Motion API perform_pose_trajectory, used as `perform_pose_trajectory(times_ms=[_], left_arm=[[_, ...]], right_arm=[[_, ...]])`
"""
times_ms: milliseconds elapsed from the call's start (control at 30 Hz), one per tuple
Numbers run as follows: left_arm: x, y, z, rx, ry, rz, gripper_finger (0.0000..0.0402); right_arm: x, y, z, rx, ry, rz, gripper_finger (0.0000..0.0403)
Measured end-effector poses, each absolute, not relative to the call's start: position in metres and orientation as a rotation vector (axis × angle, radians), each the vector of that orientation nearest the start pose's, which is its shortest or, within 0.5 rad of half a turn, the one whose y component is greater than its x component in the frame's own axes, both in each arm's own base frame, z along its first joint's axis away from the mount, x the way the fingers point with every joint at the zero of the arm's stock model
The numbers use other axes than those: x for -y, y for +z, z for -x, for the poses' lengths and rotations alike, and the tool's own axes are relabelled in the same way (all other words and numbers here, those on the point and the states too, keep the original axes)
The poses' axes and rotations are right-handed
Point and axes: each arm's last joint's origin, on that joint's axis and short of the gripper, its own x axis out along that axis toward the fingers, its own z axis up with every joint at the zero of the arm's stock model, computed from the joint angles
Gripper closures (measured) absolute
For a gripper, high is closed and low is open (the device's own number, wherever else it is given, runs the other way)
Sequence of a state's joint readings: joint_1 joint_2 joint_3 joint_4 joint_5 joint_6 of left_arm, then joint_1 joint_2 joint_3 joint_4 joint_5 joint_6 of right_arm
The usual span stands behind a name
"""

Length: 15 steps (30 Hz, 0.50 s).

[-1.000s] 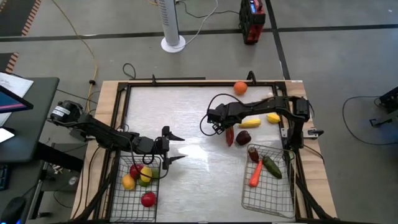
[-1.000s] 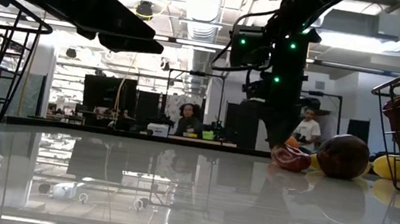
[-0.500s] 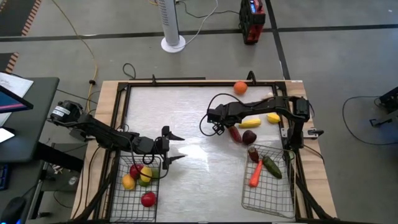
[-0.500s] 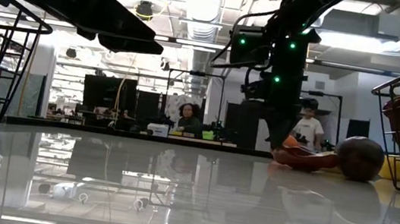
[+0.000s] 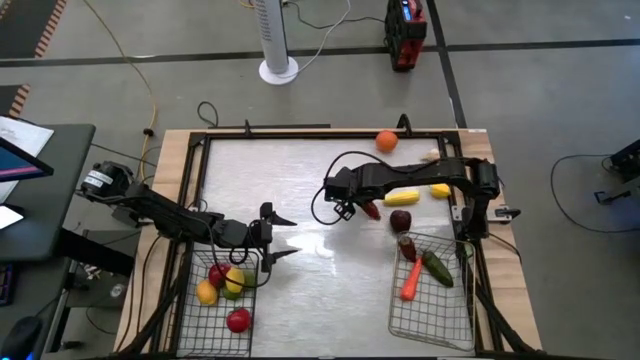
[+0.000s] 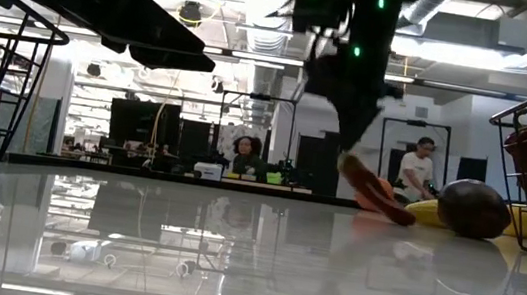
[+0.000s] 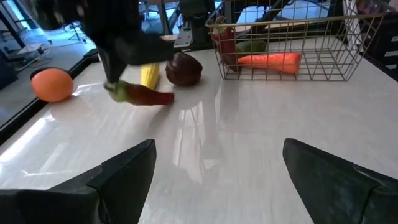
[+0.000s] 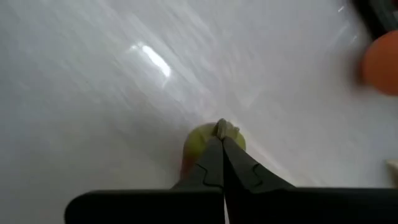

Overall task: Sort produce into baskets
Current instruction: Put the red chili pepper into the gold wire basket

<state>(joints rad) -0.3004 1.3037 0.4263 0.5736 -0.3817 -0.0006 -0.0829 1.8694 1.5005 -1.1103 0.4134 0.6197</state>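
I see the red pepper (image 5: 372, 210) just right of centre in the high view, pinched at its green stem end by my right gripper (image 5: 357, 205), fingers fully closed on it. That arm reaches leftward from the right edge, low over the table (image 5: 300, 170). In the right wrist view the stem, the yellow-green top and a bit of the red body show past the fingers. My left gripper (image 5: 282, 237) hangs wide open and empty beside the lower-left basket (image 5: 190, 320).
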Motion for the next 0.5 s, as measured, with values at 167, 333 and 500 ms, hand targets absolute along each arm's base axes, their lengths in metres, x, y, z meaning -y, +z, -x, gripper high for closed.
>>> perform_pose_trajectory(times_ms=[167, 333, 500], left_arm=[[0.062, 0.179, -0.236, -0.290, 0.080, -0.102, 0.0060], [0.062, 0.179, -0.235, -0.296, 0.081, -0.103, 0.0060], [0.062, 0.179, -0.235, -0.294, 0.081, -0.102, 0.0060]], right_arm=[[0.026, 0.259, -0.356, -1.274, -0.831, -0.201, 0.0385], [0.004, 0.282, -0.350, -1.264, -0.867, -0.152, 0.0385], [-0.018, 0.308, -0.330, -1.197, -0.883, -0.176, 0.0385]])
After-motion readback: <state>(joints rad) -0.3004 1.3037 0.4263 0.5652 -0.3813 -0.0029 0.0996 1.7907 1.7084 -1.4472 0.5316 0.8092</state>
